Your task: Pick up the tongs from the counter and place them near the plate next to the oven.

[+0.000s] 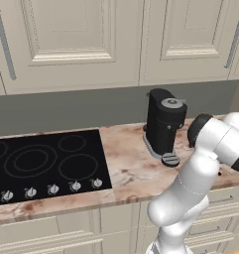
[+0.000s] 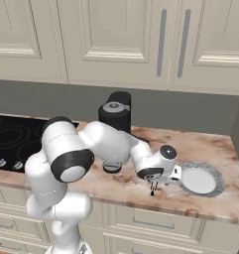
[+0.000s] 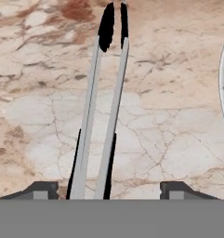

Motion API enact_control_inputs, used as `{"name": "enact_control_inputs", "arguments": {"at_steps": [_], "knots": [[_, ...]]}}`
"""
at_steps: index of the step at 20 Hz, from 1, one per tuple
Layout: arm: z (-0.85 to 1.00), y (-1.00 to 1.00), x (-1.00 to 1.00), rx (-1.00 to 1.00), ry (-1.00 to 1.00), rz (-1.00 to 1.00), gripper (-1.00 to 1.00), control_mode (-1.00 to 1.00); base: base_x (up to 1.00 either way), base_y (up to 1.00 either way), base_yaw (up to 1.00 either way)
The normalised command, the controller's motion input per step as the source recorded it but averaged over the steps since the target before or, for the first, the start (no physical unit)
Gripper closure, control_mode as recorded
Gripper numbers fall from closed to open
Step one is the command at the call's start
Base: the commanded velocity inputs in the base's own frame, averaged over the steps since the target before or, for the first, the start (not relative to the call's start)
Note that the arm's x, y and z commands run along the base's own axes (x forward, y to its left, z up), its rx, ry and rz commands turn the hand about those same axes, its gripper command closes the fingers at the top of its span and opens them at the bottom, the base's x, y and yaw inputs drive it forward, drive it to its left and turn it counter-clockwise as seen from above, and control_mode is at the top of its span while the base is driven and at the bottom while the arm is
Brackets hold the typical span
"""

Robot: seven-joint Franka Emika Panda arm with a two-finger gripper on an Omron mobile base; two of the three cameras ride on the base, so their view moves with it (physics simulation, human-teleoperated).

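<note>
Gripper is hanging wide open over the tongs at frame centre (plate lower right); next it's needing to descend and clench.

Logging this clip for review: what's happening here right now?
The white robot arm is reaching low over the stone counter, its claw pointing down beside the plate. In the hand view, the tongs lie on the counter between the claw's spread fingertips, which are not closed on them. The plate's rim shows at that view's right edge. A black coffee machine stands behind, beside the cooktop.
</note>
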Motion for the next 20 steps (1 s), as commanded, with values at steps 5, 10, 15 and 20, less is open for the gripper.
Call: {"name": "enact_control_inputs", "arguments": {"at_steps": [5,10,15,20], "knots": [[0.16,0.14,-0.22,0.0,-0.03,0.06,-1.0,-1.0,0.0,0.0,0.0],[0.37,0.35,-0.24,-0.08,-0.04,0.08,-1.0,-1.0,0.0,0.0,0.0],[0.41,0.46,-0.32,-0.13,-0.04,0.09,-1.0,-1.0,0.0,0.0,0.0],[0.37,0.57,-0.39,-0.16,-0.01,0.09,-1.0,-1.0,0.0,0.0,0.0]]}}
